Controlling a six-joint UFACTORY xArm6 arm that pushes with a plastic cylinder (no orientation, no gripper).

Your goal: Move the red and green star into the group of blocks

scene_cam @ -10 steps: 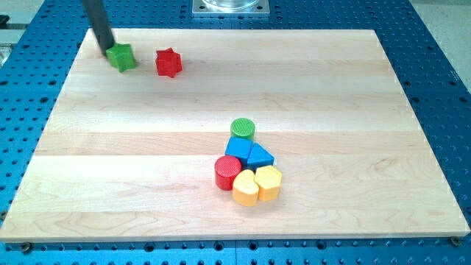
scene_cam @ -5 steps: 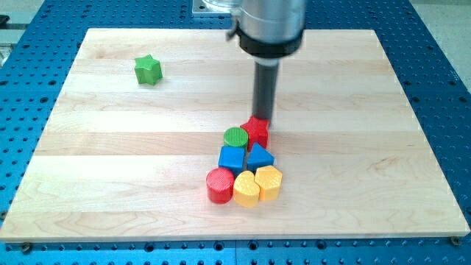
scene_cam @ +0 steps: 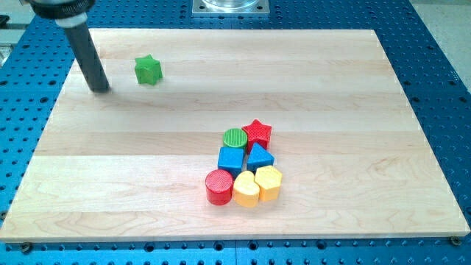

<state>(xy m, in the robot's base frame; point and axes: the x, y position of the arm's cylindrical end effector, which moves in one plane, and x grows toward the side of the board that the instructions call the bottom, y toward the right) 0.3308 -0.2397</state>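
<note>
Currently my tip (scene_cam: 101, 89) rests on the pale wooden worktop (scene_cam: 353, 88) near its upper left corner, at the lower end of the straight dark rod that slants up towards the view's top left. No pincer is fitted, so nothing is held or clenched; the rod simply ends in that tip.

Near the tip, on its right and a little higher in the view, sits the small green star-shaped block (scene_cam: 148, 70), with a clear gap of bare wood between them. It stands alone, well apart from the other blocks.

Down in the lower middle of the worktop, the red star-shaped block (scene_cam: 257, 133) sits at the upper right of a tight cluster, touching the green ribbed cylinder (scene_cam: 235, 138) on its left and just above the blue triangular block (scene_cam: 259, 157). Left of that triangle is the blue cube (scene_cam: 231, 158). Below them lie the red ribbed cylinder (scene_cam: 218, 185), the yellow heart-like rounded block (scene_cam: 246, 189) and the yellow hexagonal block (scene_cam: 268, 182), packed side by side.

Blue perforated plate (scene_cam: 434, 44) surrounds the worktop on all sides.
</note>
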